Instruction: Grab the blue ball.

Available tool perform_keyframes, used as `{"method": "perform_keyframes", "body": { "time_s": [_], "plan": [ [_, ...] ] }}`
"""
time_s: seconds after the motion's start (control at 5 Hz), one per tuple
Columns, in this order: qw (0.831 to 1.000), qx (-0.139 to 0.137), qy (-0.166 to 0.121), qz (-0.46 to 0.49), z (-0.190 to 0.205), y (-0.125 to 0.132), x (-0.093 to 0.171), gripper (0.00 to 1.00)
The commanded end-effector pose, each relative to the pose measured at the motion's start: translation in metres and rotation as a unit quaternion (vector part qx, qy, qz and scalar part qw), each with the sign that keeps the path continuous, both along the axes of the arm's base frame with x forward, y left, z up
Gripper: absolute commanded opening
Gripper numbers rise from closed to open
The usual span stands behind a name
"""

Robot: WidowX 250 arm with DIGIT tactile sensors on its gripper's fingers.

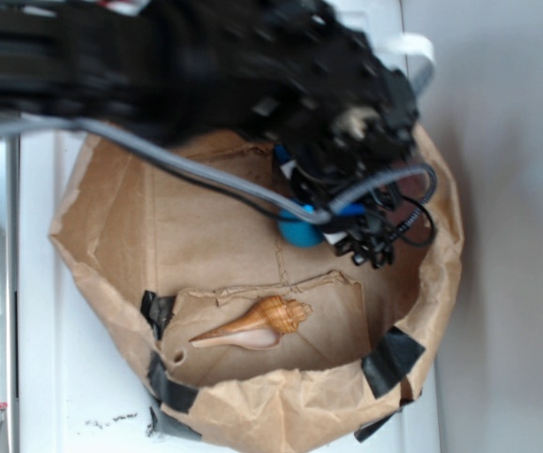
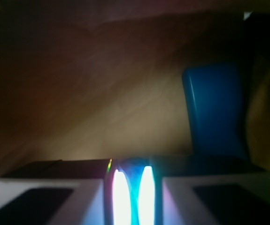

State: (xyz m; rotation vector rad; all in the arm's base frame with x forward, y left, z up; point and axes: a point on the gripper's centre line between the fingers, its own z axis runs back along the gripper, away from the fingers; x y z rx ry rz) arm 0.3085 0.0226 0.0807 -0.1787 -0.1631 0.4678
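The blue ball [image 1: 297, 229] lies on the floor of a brown paper basin [image 1: 280, 406], half hidden under my black gripper [image 1: 330, 226]. In the wrist view a teal-blue surface, the ball [image 2: 133, 187], fills the narrow gap between my two fingertips, with bright glare on both sides of it. The jaws stand close together against the ball. A flat rectangular blue block [image 2: 214, 110] stands ahead and to the right of the fingers. A bit of blue under the arm [image 1: 282, 157] may be that block.
A tan spiral seashell [image 1: 257, 326] lies in the basin's near part. Black tape patches [image 1: 394, 359] sit on the basin's crumpled rim. The basin rests on a white table [image 1: 54, 377]. A grey cable [image 1: 186, 165] hangs across the basin.
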Motion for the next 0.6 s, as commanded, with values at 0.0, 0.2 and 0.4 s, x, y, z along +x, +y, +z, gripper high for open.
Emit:
{"method": "perform_keyframes", "body": {
  "time_s": [0.0, 0.2, 0.4],
  "plan": [
    [0.999, -0.007, -0.05, 0.0, 0.051, 0.03, -0.03, 0.0],
    [0.998, -0.005, -0.059, -0.015, 0.057, 0.036, -0.043, 0.0],
    [0.998, 0.007, -0.052, -0.03, 0.057, 0.034, -0.048, 0.0]
  ]
}}
